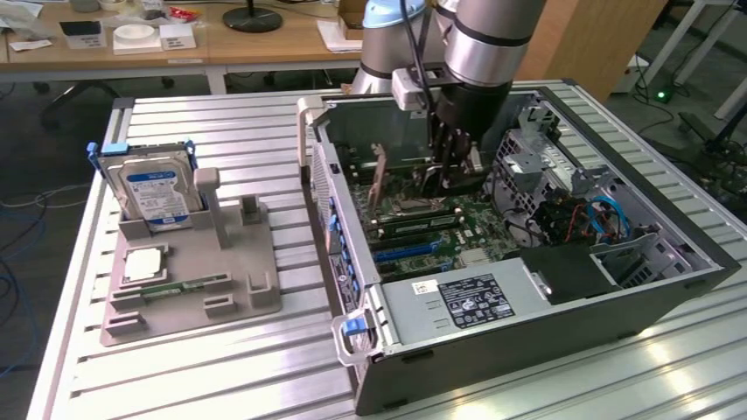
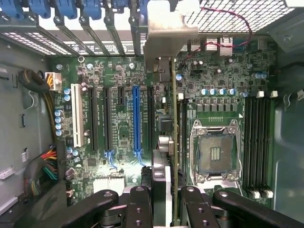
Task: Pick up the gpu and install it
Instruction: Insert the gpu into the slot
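One thin flat expansion card with a dark board face and pale silvery bracket strip, the gpu [image 2: 174, 142], sits edge-on between my fingers [image 2: 142, 204], my pincer [image 2: 164, 202] partly closed and clamped on its upper edge. In the exterior view my pincer [image 1: 453, 171] is down inside the open dark metal computer case [image 1: 653, 289], over the green motherboard [image 1: 467, 232], well apart from the grey parts tray [image 1: 222, 262] and its silver hard drive with blue-white label [image 1: 157, 192] on the slatted aluminium table [image 1: 210, 367]. The card hangs just above or at the board, beside the long blue slot [image 2: 136, 123] and between it and the square metal CPU socket [image 2: 214, 154]; I cannot tell if the edge connector is touching a slot yet. To do this step well, I judge I should keep the card plumb, line its lower edge along the slot before pressing, and get the bracket [image 2: 164, 38] into the rear panel opening without snagging. The long axis runs parallel to the slots, bracket end pointing at the perforated rear wall [image 2: 228, 19], board face toward the socket side.
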